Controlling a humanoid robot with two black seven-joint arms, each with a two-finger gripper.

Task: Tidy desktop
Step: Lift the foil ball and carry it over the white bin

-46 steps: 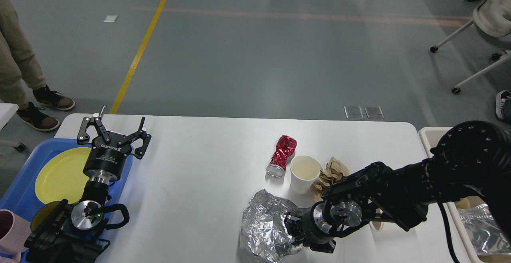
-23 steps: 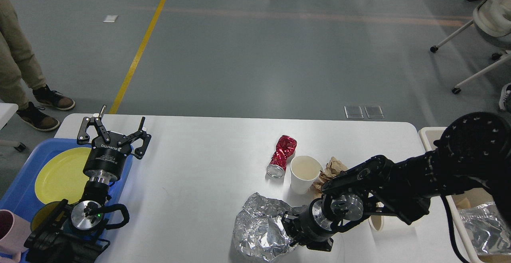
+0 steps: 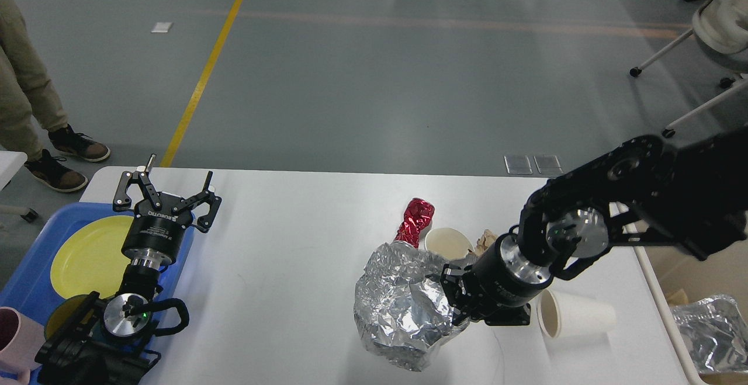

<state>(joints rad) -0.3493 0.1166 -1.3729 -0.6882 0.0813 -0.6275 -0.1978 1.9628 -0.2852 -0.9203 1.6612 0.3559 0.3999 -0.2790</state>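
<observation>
The white desktop [image 3: 292, 239] holds a crushed red can [image 3: 416, 217], an upright white paper cup [image 3: 446, 240], crumpled brown paper [image 3: 485, 238] and a white cup lying on its side [image 3: 575, 315]. My right gripper [image 3: 453, 300] is shut on a large crumpled sheet of silver foil [image 3: 400, 306] and holds it lifted above the desktop's near edge. My left gripper [image 3: 166, 195] is open and empty, pointing level forward at the desktop's far left, beside the blue tray.
A blue tray [image 3: 35, 268] at the left holds a yellow plate [image 3: 90, 256] and a pink cup [image 3: 14, 338]. A beige bin [image 3: 672, 274] at the right holds more foil [image 3: 704, 329]. A person's legs [image 3: 26, 99] stand at far left. An office chair [image 3: 710, 34] stands far right.
My right arm has risen and swung up, lifting the foil off the desktop. The cup lying on its side now shows. The left arm has not moved.
</observation>
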